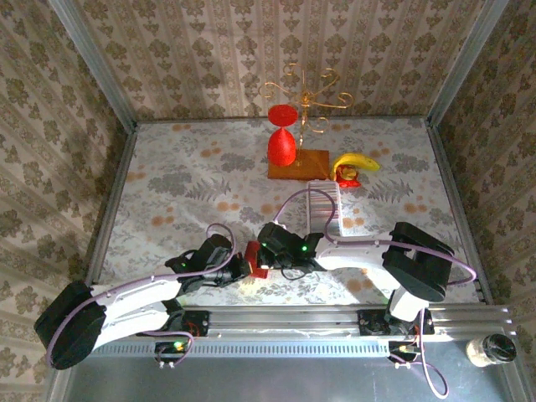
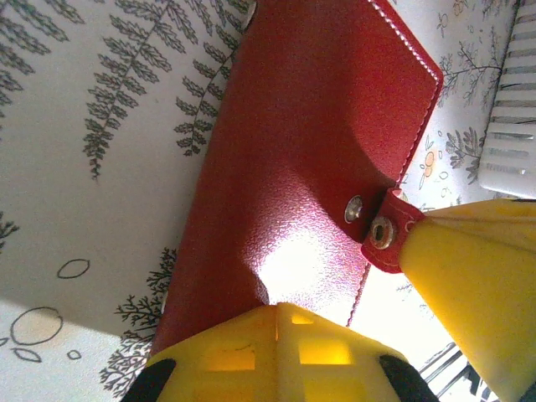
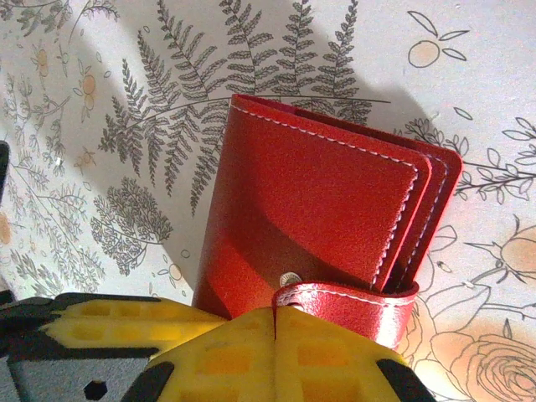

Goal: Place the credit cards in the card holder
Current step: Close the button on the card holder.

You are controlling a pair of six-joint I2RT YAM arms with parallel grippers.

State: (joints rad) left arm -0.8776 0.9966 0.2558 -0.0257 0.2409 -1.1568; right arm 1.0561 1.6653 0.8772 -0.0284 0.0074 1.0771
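The red card holder [image 1: 252,253] lies closed near the table's front, between both grippers. My left gripper [image 2: 279,308] is shut on the near edge of the card holder [image 2: 310,142]. My right gripper [image 3: 275,311] is shut on the clasp tab [image 3: 352,306], which stands unsnapped beside its metal stud on the card holder [image 3: 310,209]. From above, the left gripper [image 1: 239,268] and right gripper [image 1: 264,255] meet at the wallet. A white slatted rack lies just behind the right arm, and the rack shows again at the right edge of the left wrist view.
A red goblet [image 1: 282,142] stands on a brown wooden board [image 1: 299,163] at the back centre, with a gold wire stand [image 1: 306,96] behind it. A banana [image 1: 356,163] lies to the board's right. Patterned walls close in three sides.
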